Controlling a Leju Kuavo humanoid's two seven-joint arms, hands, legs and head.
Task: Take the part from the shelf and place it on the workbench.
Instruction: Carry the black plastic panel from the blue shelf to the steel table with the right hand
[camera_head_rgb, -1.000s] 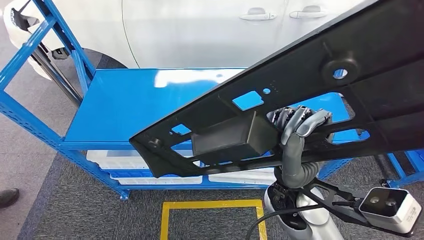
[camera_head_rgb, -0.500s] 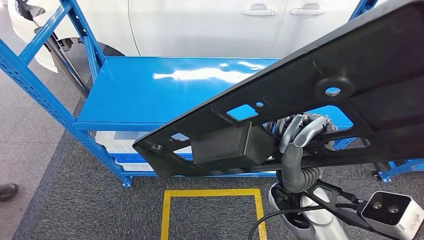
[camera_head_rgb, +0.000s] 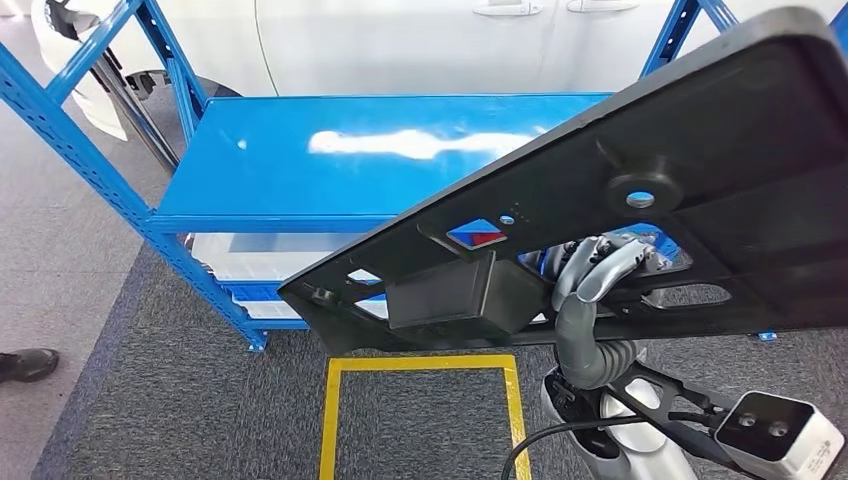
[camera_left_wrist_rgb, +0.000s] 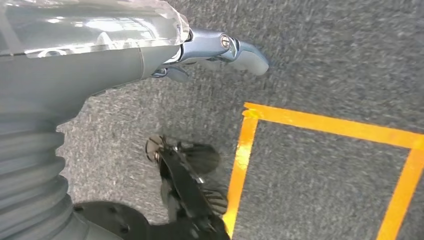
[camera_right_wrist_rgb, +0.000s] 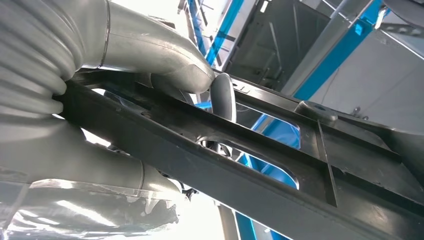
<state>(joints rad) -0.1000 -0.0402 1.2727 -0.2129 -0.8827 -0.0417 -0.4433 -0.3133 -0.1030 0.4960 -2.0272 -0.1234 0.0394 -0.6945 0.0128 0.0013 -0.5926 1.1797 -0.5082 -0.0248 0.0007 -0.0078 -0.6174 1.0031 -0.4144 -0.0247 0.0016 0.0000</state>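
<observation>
Up in the air in front of the big blue metal shelf rack (camera_head_rgb: 330, 170): a long flat black plastic part (camera_head_rgb: 700, 200) with holes cut through it and a black box shape (camera_head_rgb: 455, 295) stuck on its under side. Held off the shelf, above the grey carpet floor (camera_head_rgb: 180, 400) and the yellow tape square (camera_head_rgb: 420, 365). Long way running from low on the left, near the shelf's front edge, up to high on the right. Low end pointing left and down, wide end tilted up.

Under the top board of the rack, white shallow trays (camera_head_rgb: 250, 270) on the lower level. Cannot tell what is inside them.

Right hand (camera_head_rgb: 600, 265) wrapped around a thin bar of the part from below, fingers (camera_right_wrist_rgb: 222, 97) hooked through a long slot and thumb pressed on the near side, holding tight.

Left hand (camera_left_wrist_rgb: 220, 50) hanging down over the carpet beside the yellow tape, fingers curled in a little, nothing in them.

White car doors (camera_head_rgb: 450, 40) behind the rack. Dark shoe (camera_head_rgb: 25, 365) of a person at the left edge of the floor.
</observation>
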